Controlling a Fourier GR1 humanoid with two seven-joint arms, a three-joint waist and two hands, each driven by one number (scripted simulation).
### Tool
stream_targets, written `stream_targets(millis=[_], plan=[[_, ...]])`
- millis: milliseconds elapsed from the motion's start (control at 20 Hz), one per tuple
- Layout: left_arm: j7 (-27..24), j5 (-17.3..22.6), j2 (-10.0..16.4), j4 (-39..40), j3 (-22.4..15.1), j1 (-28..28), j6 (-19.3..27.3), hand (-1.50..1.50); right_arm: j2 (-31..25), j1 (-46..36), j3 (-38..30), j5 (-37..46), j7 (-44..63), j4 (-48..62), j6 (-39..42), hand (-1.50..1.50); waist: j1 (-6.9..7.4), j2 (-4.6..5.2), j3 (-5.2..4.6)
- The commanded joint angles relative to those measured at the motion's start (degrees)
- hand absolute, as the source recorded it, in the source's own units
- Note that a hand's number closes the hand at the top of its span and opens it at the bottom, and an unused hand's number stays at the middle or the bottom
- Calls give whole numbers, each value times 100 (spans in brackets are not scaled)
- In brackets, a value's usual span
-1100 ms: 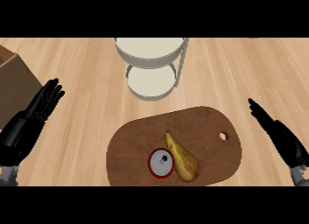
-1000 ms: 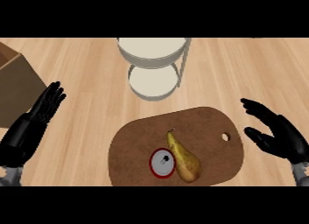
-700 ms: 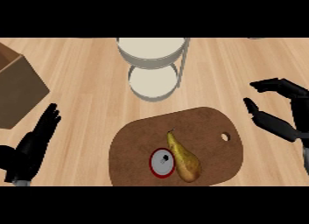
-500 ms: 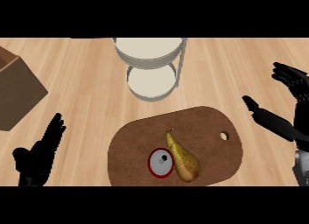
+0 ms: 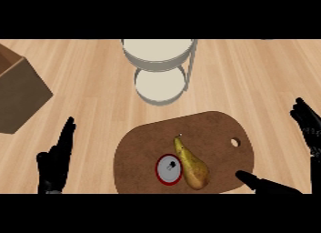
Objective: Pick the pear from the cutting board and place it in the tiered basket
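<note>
right hand [image 5: 313,136]: lower than half a second ago, thumb now over the board's near right corner; fingers straight and spread, holding nothing.
left hand [image 5: 55,157]: shifted slightly inward; rests at lower left, fingers up, unclenched, empty.
pear [image 5: 192,163]: on the board [image 5: 220,127], near its middle, well apart from the basket [image 5: 156,66] beyond the far edge.
long axis: stem toward the basket and slightly left; fat end toward the robot, near the right thumb.
nearer hand: right, by my reading; the pear lies to its left.
red-rimmed disc [image 5: 168,169]: just beside the pear's left flank.
box [image 5: 15,91]: far left.
writing: none legible.
</note>
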Motion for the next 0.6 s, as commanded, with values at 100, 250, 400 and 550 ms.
stream_targets(millis=[100,250,400,550], plan=[[117,-32,-107,212,-73,36,15,0,-1292,621,571,1098,1564,-883,945,-150,-27,30,-59],[99,-92,-152,213,-93,4,59,0,-1642,634,844,1960,2395,-1172,1282,-150,18,40,-66],[116,-144,-159,271,-141,63,60,0,-1906,513,928,2673,3330,-1461,1727,-150,58,46,-73],[209,-196,-289,127,-242,31,136,0,-1806,134,1307,3169,4184,-1633,1922,-150,125,28,-59]])
